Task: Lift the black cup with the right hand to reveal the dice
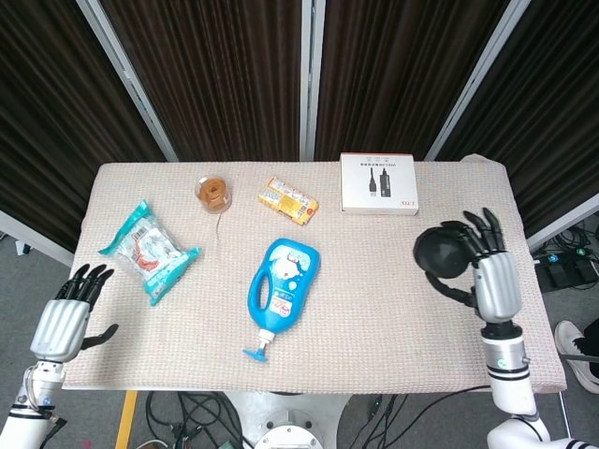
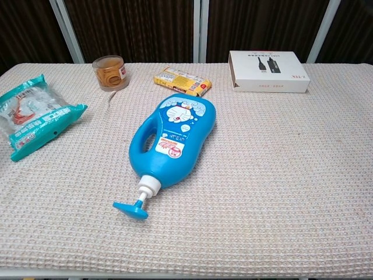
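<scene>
Right robot hand [image 1: 491, 271] held the black cup [image 1: 440, 253] at the right of the head view, fingers wrapped around it, near the table's [image 1: 374, 309] right edge. Whether the cup touched the cloth could not be told from there, and no dice showed. The chest view showed neither the cup nor either robot hand. Left robot hand [image 1: 65, 313] hung off the table's lower-left corner, fingers apart and holding nothing. A blue pump bottle [image 1: 284, 284] lay on its side at the centre, nozzle toward the lower edge. A teal snack bag [image 1: 148, 249] lay at the left. Along the upper part of the table stood a small jar [image 1: 213, 192], a yellow packet [image 1: 287, 199] and a white box [image 1: 378, 184].
</scene>
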You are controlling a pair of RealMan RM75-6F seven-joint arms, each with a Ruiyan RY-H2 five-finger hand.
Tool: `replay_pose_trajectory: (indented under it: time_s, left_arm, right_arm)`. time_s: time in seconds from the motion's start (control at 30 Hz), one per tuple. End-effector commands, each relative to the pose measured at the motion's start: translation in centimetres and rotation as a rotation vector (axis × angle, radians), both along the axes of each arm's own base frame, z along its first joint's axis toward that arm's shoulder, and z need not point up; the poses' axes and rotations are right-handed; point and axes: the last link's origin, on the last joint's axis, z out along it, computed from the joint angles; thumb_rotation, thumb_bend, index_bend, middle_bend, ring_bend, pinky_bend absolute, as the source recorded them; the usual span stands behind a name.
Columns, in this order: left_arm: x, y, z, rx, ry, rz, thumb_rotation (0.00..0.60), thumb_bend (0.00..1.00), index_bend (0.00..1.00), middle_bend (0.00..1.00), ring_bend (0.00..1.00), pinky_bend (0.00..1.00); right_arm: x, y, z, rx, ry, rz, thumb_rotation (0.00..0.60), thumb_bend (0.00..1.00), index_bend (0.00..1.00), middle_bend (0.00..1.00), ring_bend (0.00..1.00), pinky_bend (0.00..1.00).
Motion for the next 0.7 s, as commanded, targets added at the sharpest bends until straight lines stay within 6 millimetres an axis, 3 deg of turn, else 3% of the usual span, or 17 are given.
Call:
replay_pose_trajectory:
  time_s: [0.03, 0.27, 0.57, 0.7]
  left_arm:
    - [-0.1, -0.1, 0.0, -0.001, 0.002, 0.003, 0.6, 0.17, 0.1, 0.07, 0.0, 0.19]
    - [-0.4, -0.3, -0.2, -0.015, -0.003, 0.018, 0.6, 0.17, 0.1, 0.07, 0.0, 0.19]
    - [-0.5, -0.3, -0.5, -0.024, -0.015, 0.02, 0.6, 0.17, 0.1, 0.07, 0.0, 0.19]
    - [-0.6, -0.3, -0.5, -0.028, -0.018, 0.021, 0.6, 0.17, 0.1, 0.07, 0.0, 0.19]
  right_arm:
    - [-5.1, -1.3, -3.4, 0.18, 0.185, -0.24, 0.6, 0.19, 0.43, 0.47, 0.12, 0.0]
    - [-8.8, -2.7, -6.0, 0.352, 0.349, -0.415, 0.6, 0.19, 0.43, 0.47, 0.13, 0.0]
    - [-8.4, -2.8, -3.7, 0.318, 0.345, -0.427, 0.6, 0.19, 0.42, 0.47, 0.13, 0.0]
    - [-8.3, -2.7, -3.6, 0.314, 0.346, -0.43, 0.6, 0.19, 0.42, 0.47, 0.13, 0.0]
